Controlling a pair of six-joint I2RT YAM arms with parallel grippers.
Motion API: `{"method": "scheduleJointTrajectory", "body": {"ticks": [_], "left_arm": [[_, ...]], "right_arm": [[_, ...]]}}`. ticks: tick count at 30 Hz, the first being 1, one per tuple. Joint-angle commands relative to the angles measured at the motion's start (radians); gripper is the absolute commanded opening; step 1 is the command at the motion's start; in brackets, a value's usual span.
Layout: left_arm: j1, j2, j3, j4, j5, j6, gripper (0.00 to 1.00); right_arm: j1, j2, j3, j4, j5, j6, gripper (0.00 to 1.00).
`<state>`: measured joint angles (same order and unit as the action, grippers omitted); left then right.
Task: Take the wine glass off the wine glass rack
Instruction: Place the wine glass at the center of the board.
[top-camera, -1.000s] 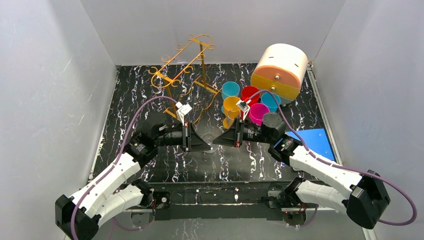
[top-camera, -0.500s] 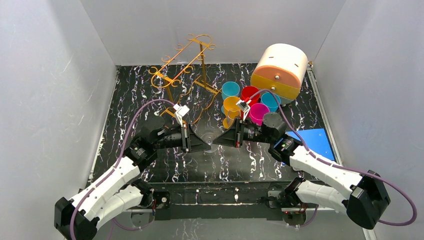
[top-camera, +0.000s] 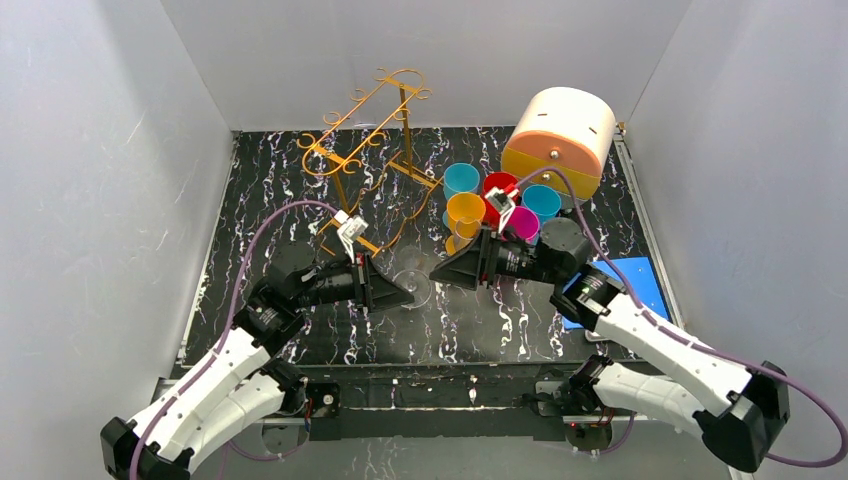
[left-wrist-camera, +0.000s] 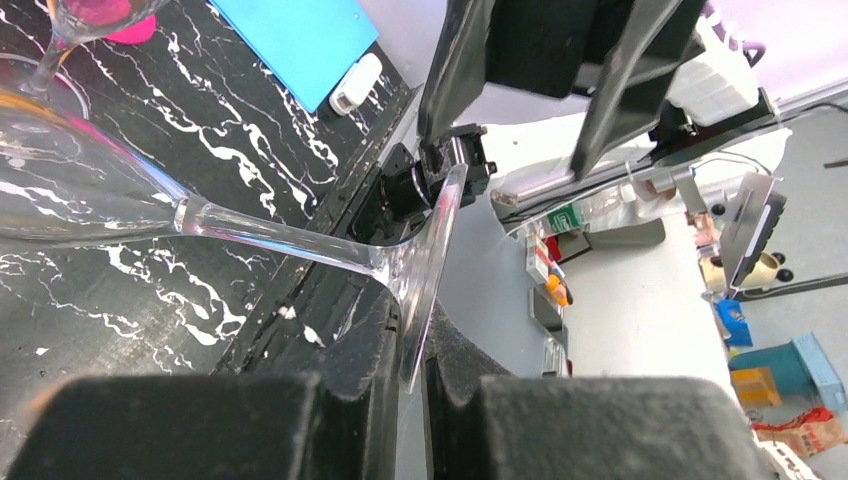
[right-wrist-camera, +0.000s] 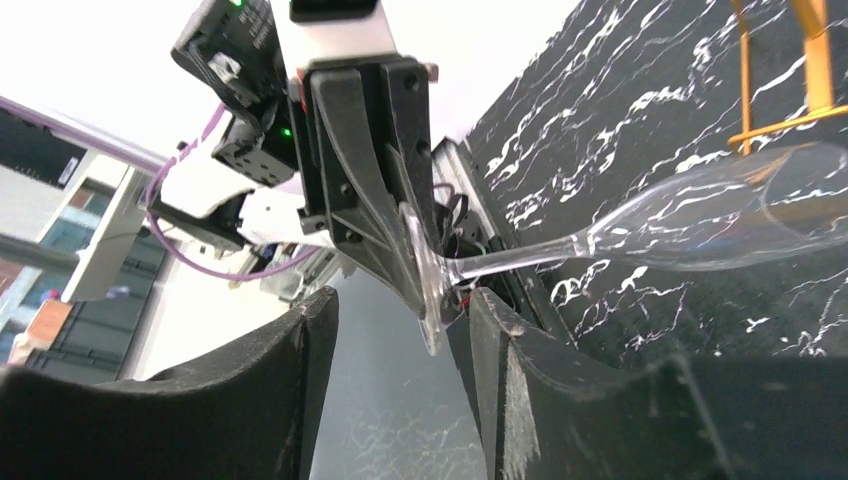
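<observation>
The clear wine glass (top-camera: 413, 283) hangs upside down above the dark marbled table, away from the rack. My left gripper (top-camera: 398, 294) is shut on the rim of its round foot (left-wrist-camera: 425, 270); the stem (left-wrist-camera: 280, 240) and bowl (left-wrist-camera: 60, 190) hang down below it. My right gripper (top-camera: 442, 272) stands open just to the right of the glass. The foot (right-wrist-camera: 425, 285) hangs in the gap between the right gripper's (right-wrist-camera: 400, 330) fingers, close to the right-hand one. The gold wine glass rack (top-camera: 368, 130) stands at the back left with nothing on its rails.
Several coloured cups (top-camera: 490, 205) cluster behind my right gripper. A cream and yellow drum-shaped box (top-camera: 560, 135) sits at the back right. A blue sheet (top-camera: 628, 282) lies at the table's right side, by the right arm. White walls close in the table.
My right gripper has opened off the glass's foot and risen a little. The left gripper, still shut on the foot, shifted slightly left and toward me with the glass.
</observation>
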<state>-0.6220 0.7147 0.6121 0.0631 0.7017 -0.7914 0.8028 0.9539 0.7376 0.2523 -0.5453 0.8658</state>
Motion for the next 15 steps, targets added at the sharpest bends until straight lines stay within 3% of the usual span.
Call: {"method": "scheduleJointTrajectory", "body": {"ticks": [1,7,15], "left_arm": [[0.002,-0.014,0.047,-0.054,0.059,0.119,0.0],[0.002,-0.065,0.063,-0.097,0.119,0.264,0.0],[0.002,-0.204,0.045,-0.068,0.171,0.365,0.0]], "right_arm": [[0.004,-0.086,0.064,-0.093,0.164,-0.041,0.6],[0.004,-0.151,0.174,-0.373,0.458,-0.132,0.62],[0.004,-0.134,0.262,-0.476,0.424,-0.248,0.69]]}}
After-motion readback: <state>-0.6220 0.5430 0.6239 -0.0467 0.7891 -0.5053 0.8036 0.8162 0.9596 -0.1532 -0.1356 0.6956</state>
